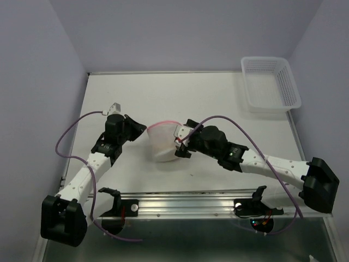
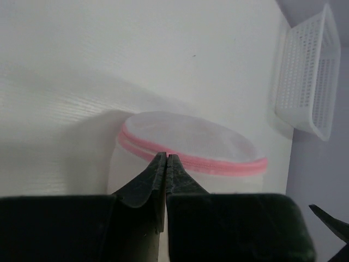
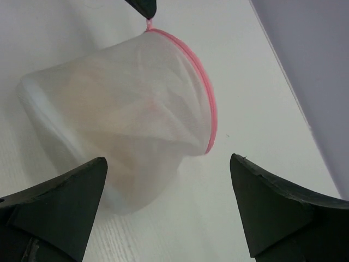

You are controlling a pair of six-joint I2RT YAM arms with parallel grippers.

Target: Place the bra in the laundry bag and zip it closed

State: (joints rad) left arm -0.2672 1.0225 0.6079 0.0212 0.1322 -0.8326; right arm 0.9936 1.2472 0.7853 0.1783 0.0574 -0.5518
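Note:
The laundry bag, a white mesh pouch with a pink zipper rim, stands at mid-table between the arms. A faint beige shape, the bra, shows through the mesh. My left gripper is shut, its tips pinched at the pink rim on the bag's left side. In the right wrist view a small pink tab runs from the rim into those tips. My right gripper is open and empty at the bag's right side, with the bag just beyond its jaws.
A white plastic lattice basket stands at the far right corner of the table and also shows in the left wrist view. An aluminium rail runs along the near edge. Purple cables loop over both arms.

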